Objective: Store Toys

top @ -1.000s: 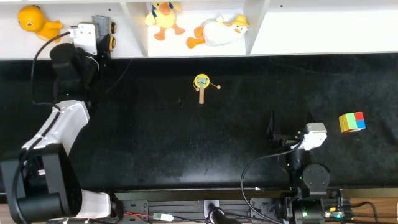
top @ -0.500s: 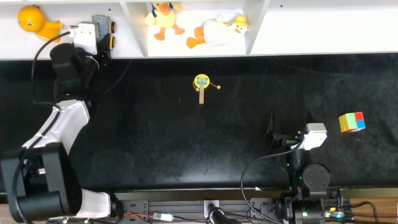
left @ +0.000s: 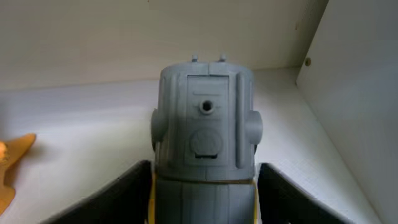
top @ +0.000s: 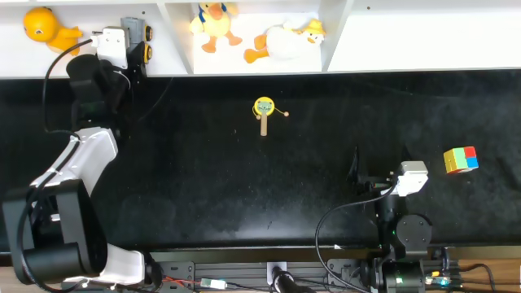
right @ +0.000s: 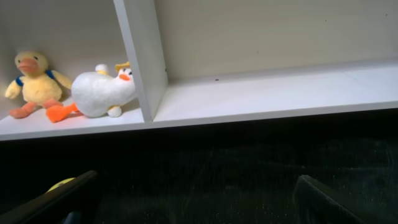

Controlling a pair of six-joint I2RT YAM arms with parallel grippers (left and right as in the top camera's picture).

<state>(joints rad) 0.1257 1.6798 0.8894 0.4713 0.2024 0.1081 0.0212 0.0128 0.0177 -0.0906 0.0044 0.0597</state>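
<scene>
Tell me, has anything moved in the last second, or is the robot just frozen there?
Barely. The left gripper, opening to let go of the grey toy car, edged slightly deeper into the shelf, its arm shifting with it. Nothing was picked up. The right gripper, rattle drum, colour cube, yellow plush duck and white plush duck stayed put.

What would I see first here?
The bright soft toys in the middle compartment of the white shelf: a yellow plush duck and a white plush goose with orange feet. In the left compartment, the left gripper is releasing a grey plastic toy truck, and a multicoloured cube sits far right on the black table.
</scene>
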